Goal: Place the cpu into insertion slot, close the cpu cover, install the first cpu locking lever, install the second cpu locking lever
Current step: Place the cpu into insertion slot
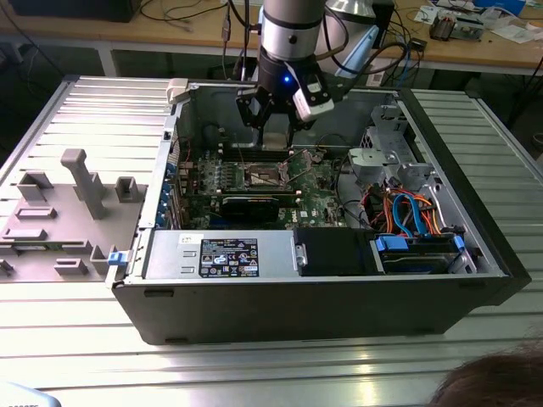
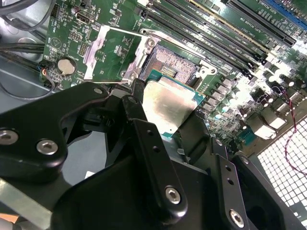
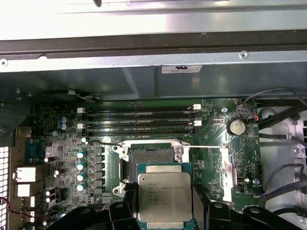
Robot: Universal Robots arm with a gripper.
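While the arm [image 1: 291,34] hung over the open computer case [image 1: 297,305], its jaws gripped the cpu [image 3: 164,195].
The chip was pinched by its edges, metal face up, close beside the bare insertion slot [image 3: 148,155] and not yet seated. The cpu cover [image 3: 225,184] lay flipped open at the socket's right side.

The arm [image 1: 291,30] comes straight down from above, its wrist [image 1: 284,80] upright, and the black gripper [image 1: 276,136] hangs over the insertion slot [image 3: 148,155]. In the first wrist view the jaws are closed on two opposite edges of the cpu [image 3: 163,189]. They hold it flat, metal face up, and not seated in the insertion slot.
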